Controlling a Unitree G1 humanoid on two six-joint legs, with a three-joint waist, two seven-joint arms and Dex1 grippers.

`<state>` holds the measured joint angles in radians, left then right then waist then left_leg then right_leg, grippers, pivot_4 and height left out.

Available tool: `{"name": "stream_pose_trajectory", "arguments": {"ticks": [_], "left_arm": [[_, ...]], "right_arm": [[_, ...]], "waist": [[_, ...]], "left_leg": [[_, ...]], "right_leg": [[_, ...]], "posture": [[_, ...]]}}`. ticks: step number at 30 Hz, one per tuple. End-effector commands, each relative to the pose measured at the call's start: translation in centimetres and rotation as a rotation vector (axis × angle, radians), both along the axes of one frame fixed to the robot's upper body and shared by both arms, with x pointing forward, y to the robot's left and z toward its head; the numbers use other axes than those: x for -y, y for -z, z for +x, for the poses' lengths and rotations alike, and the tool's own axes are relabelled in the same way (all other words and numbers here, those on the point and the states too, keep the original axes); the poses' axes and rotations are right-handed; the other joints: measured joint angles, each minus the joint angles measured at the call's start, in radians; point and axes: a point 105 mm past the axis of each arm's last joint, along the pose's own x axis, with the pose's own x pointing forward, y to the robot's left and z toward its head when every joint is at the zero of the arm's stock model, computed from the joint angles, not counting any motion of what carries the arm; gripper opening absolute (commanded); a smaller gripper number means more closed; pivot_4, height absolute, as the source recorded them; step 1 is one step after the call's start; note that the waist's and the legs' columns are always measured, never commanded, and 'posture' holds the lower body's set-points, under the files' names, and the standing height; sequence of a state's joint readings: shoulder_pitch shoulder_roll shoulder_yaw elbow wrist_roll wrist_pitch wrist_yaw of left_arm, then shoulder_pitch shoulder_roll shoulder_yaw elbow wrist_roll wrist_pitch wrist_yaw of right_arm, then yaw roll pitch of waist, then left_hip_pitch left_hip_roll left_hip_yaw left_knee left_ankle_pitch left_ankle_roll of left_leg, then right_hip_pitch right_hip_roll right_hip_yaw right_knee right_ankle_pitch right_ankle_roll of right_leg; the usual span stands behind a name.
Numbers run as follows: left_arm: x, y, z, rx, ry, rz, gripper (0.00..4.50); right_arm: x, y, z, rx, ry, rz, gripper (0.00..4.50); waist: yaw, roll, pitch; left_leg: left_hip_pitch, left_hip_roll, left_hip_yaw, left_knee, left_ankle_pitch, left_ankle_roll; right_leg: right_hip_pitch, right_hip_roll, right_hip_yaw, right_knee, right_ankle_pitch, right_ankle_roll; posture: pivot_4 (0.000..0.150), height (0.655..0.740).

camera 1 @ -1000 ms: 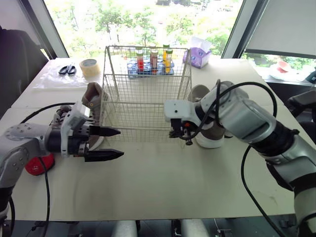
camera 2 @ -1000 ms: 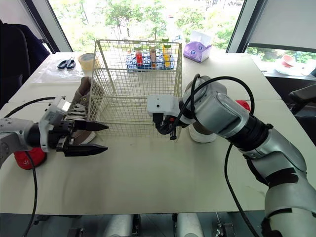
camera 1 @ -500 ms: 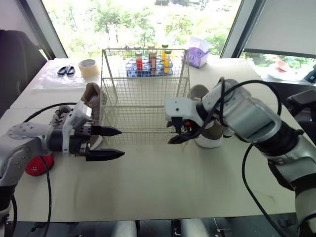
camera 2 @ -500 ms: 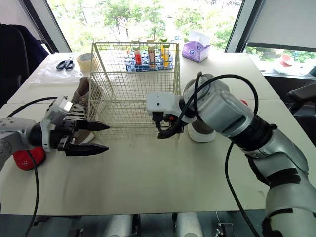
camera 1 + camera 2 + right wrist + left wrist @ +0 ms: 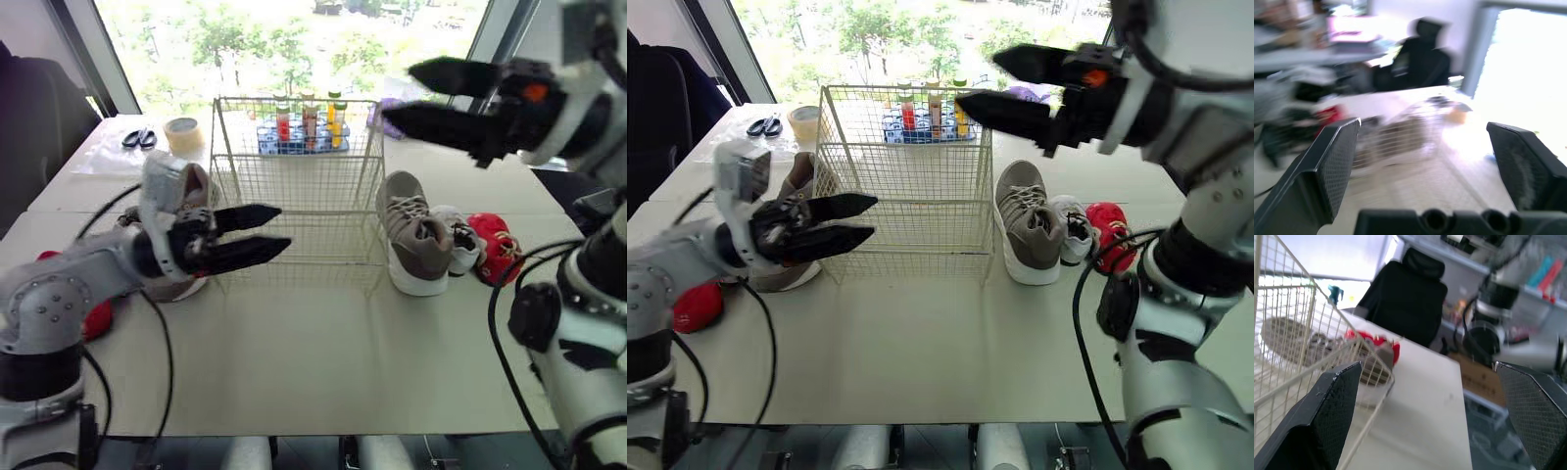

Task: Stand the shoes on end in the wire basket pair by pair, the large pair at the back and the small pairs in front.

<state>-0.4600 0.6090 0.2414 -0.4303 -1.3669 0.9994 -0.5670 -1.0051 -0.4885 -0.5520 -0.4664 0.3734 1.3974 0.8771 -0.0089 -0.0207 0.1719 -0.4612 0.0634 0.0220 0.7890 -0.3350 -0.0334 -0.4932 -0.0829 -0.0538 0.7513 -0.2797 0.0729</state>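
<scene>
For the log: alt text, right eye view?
Empty wire basket mid-table; left gripper and right gripper open, holding nothing. One grey shoe sits left of it; another grey shoe, a white shoe and a red shoe sit right.

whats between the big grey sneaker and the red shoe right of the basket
A small white sneaker, between the big grey sneaker and red shoe, in both eye views.

The cream wire basket (image 5: 294, 235) has its top wide open, so there's a way in from above. The left gripper (image 5: 284, 225), fingers spread, hangs at the basket's front left corner. The right gripper (image 5: 397, 90), fingers apart, is high over its right rear. A grey-brown sneaker (image 5: 411, 235) crowds the basket's right wall and a tan sneaker (image 5: 801, 184) hugs its left. In front of the basket lies bare pale tabletop (image 5: 323, 362).
</scene>
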Motion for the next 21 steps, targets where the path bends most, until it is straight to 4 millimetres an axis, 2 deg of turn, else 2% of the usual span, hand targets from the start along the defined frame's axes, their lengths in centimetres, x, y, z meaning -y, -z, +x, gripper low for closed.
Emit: {"name": "stream_pose_trajectory", "arguments": {"ticks": [1, 3, 4, 8, 11, 16, 21], "left_arm": [[1.6, -0.3, -0.9, 0.016, -0.049, 0.021, 4.5], [2.3, 0.9, -1.4, 0.023, -0.053, 0.097, 4.5], [2.4, 1.2, -1.6, 0.029, -0.055, 0.123, 4.5], [2.4, 3.4, -2.6, 0.01, -0.024, 0.205, 4.5], [2.1, 4.2, -3.0, 0.008, -0.027, 0.226, 4.5], [2.2, 6.1, -4.2, 0.022, -0.003, 0.304, 4.5], [1.3, 8.4, -4.9, -0.041, 0.006, 0.342, 4.5]], "right_arm": [[3.8, 1.5, -0.9, 0.085, 0.29, 0.104, 4.43], [5.4, 4.5, -0.8, 0.025, 0.415, 0.16, 4.43], [5.6, 5.1, -0.9, 0.011, 0.437, 0.18, 4.43], [4.9, 10.8, -2.0, -0.099, 0.465, 0.181, 4.43], [4.4, 13.6, -2.6, -0.148, 0.5, 0.129, 4.43], [3.0, 16.6, -2.6, -0.201, 0.481, 0.081, 4.43], [2.7, 18.8, -1.2, -0.251, 0.5, 0.08, 4.43]], "waist": [[-0.003, 0.001, 0.001], [-0.004, 0.0, 0.0], [-0.006, 0.002, 0.0], [-0.007, 0.007, 0.0], [-0.005, 0.008, 0.001], [-0.006, 0.008, 0.0], [-0.007, 0.007, 0.0]], "left_leg": [[-0.001, -0.001, 0.001, 0.0, 0.001, -0.001], [0.001, 0.0, 0.0, -0.001, 0.001, -0.001], [0.002, 0.0, 0.0, -0.001, 0.001, -0.001], [0.003, 0.0, 0.001, -0.001, 0.001, -0.001], [0.003, 0.001, 0.0, -0.001, 0.002, 0.0], [0.003, 0.001, 0.001, 0.001, 0.002, 0.0], [0.002, 0.001, 0.001, 0.001, 0.002, 0.0]], "right_leg": [[-0.003, 0.0, 0.002, 0.001, 0.001, 0.001], [-0.001, 0.001, 0.002, 0.001, 0.0, 0.0], [0.0, 0.003, 0.001, 0.002, 0.0, -0.001], [-0.002, 0.003, 0.003, 0.003, -0.002, -0.006], [-0.002, 0.005, 0.002, 0.003, -0.004, -0.01], [-0.001, 0.004, 0.003, 0.002, -0.004, -0.011], [-0.002, 0.004, 0.003, 0.002, -0.004, -0.011]], "posture": [[0.15, 0.6552], [0.15, 0.6552], [0.15, 0.6552], [0.15, 0.6552], [0.15, 0.6552], [0.15, 0.6552], [0.15, 0.6552]]}}
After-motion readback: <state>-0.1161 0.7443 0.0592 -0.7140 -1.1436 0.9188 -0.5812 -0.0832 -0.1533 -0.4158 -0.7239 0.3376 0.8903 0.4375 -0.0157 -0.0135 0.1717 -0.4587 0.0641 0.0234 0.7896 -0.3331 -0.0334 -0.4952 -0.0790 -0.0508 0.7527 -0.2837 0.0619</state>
